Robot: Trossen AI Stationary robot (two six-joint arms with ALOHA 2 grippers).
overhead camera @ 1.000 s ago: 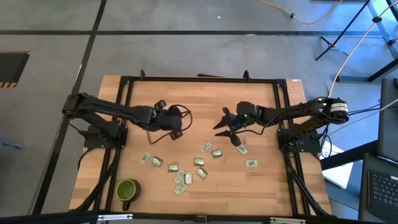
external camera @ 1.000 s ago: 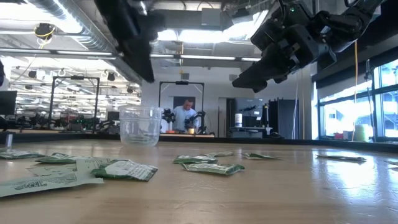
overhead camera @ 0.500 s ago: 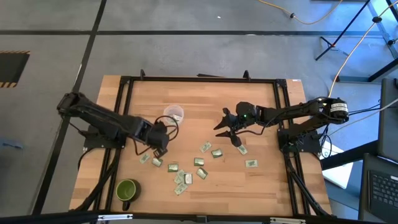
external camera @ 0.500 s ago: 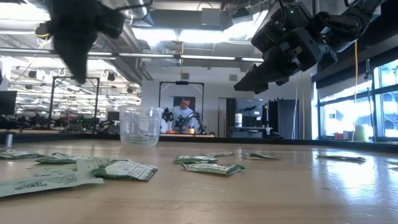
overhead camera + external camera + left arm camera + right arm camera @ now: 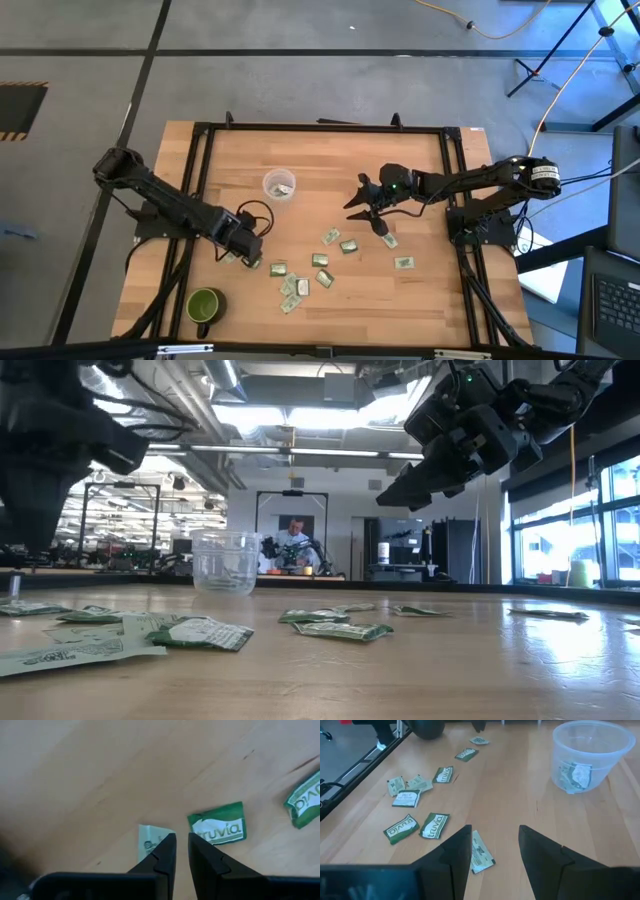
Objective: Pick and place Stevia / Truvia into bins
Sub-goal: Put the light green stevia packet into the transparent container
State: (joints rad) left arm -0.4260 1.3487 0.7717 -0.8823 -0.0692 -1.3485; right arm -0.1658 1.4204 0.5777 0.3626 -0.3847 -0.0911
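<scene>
Down low at the bench's (image 5: 420, 300) front-left, the left gripper (image 5: 181, 847) hangs nearly closed, seemingly empty, above sachets (image 5: 300, 280) scattered mid-bench. Farther back, the right gripper (image 5: 362, 203) hovers partly open, holding nothing, beside the clear cup (image 5: 279, 185).

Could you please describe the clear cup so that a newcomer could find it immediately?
Start at the wooden table and look toward its far left part. The clear cup stands apart from the scattered sachets, with sachets inside; unlike the green mug, it is see-through and has no handle.
</scene>
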